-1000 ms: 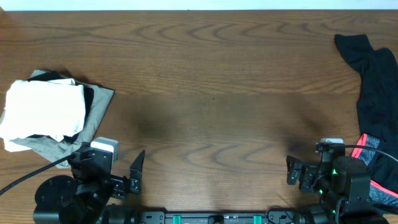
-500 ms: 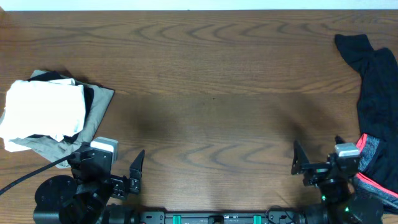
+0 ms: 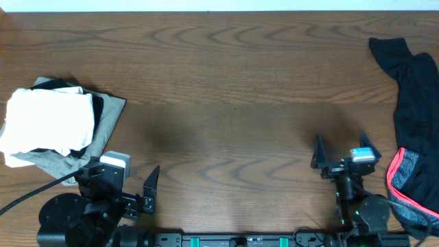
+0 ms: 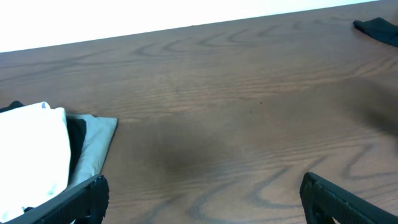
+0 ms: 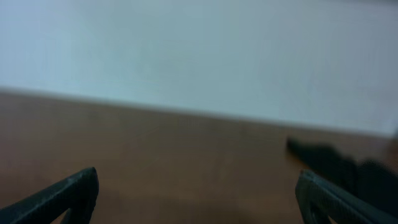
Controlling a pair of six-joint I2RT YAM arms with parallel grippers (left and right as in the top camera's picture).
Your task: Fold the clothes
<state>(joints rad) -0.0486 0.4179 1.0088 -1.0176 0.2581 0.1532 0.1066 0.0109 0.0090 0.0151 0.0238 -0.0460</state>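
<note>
Wooden tabletop point(image 3: 233, 89) carries a folded pile point(image 3: 48, 123) far left and a black, red-trimmed garment point(image 3: 415, 103) far right; left fingers point(image 4: 336, 199) and right fingers point(image 5: 68, 196) gape wide, empty.

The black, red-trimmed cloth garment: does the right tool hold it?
No, the open right tool is apart from the black, red-trimmed cloth garment, gripping nothing.

The table point(image 3: 233, 82) is dark brown wood, smooth, with clear grain and a faint sheen. The folded pile point(image 3: 48, 120) at the left is soft matt cloth in white and grey, and the black garment point(image 3: 415, 96) at the right is matt cloth with red trim. The left gripper point(image 4: 200, 196) and right gripper point(image 5: 196, 191) have matt black plastic fingers.
</note>
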